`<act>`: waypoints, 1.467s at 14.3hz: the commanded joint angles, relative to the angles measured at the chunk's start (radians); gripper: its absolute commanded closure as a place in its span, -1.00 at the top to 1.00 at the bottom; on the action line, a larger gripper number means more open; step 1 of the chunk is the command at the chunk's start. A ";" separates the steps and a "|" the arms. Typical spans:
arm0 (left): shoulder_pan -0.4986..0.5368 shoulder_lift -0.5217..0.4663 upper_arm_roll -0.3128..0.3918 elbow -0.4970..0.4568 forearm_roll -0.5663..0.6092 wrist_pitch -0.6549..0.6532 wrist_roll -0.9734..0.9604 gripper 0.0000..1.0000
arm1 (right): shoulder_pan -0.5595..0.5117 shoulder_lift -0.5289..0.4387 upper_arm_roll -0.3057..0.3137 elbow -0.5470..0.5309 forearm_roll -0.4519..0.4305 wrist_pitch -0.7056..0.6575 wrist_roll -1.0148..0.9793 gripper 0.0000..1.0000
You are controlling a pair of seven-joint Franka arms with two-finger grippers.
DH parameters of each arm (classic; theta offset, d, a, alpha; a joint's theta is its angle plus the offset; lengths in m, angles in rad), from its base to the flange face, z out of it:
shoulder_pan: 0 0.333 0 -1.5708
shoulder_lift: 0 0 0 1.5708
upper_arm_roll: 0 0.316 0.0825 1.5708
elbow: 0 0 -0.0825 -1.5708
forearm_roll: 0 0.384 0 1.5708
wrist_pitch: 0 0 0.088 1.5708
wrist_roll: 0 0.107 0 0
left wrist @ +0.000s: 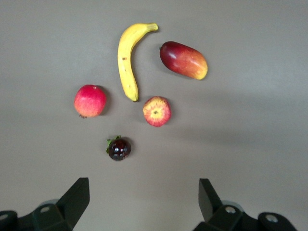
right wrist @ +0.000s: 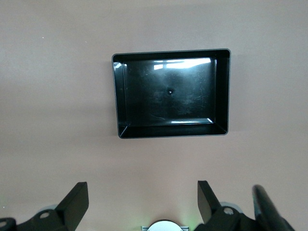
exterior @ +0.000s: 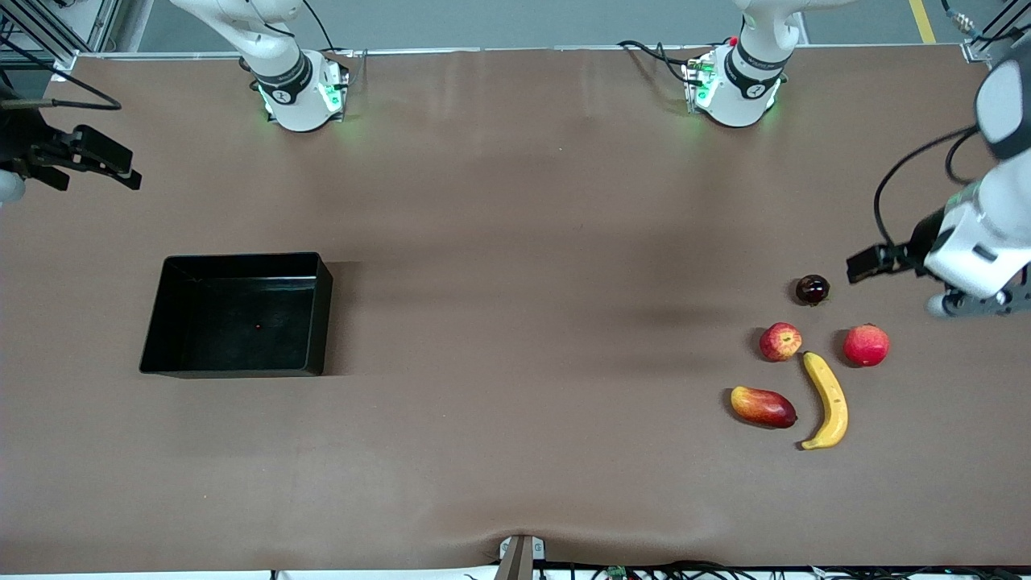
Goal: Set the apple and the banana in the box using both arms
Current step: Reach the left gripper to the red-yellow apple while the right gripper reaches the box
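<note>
The apple (exterior: 780, 341) (left wrist: 156, 110), red streaked with yellow, lies on the table at the left arm's end. The yellow banana (exterior: 828, 400) (left wrist: 128, 60) lies just nearer the front camera than the apple. The black box (exterior: 165, 322) (right wrist: 118, 101) sits toward the right arm's end with no fruit in it. My left gripper (exterior: 863, 264) (left wrist: 144, 192) hangs open, high over the table beside the fruit, holding nothing. My right gripper (exterior: 121, 169) (right wrist: 142, 195) hangs open and empty, high over the right arm's end of the table.
A pinkish-red round fruit (exterior: 866, 345) (left wrist: 90, 100) lies beside the apple. A red-yellow mango-like fruit (exterior: 763, 407) (left wrist: 184, 59) lies beside the banana. A small dark fruit (exterior: 812, 289) (left wrist: 119, 148) lies farther from the front camera than the apple. Bare brown tabletop spans between box and fruit.
</note>
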 commanded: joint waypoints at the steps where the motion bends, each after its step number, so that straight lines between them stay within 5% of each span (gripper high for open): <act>1: 0.025 -0.027 -0.007 -0.144 0.012 0.143 -0.002 1.00 | -0.055 0.023 0.010 0.012 0.001 -0.002 -0.019 1.00; 7: 0.038 0.084 -0.007 -0.349 0.000 0.486 -0.009 1.00 | -0.095 0.147 0.010 0.007 -0.095 0.093 -0.110 1.00; 14: 0.041 0.271 -0.005 -0.375 0.000 0.726 -0.042 1.00 | -0.202 0.391 0.010 -0.008 -0.108 0.280 -0.226 1.00; 18: 0.053 0.314 -0.007 -0.381 0.003 0.751 -0.024 0.92 | -0.254 0.457 0.010 -0.102 -0.108 0.492 -0.341 1.00; 21: 0.045 0.325 -0.007 -0.373 0.003 0.751 -0.027 -0.83 | -0.271 0.502 0.010 -0.154 -0.108 0.560 -0.355 1.00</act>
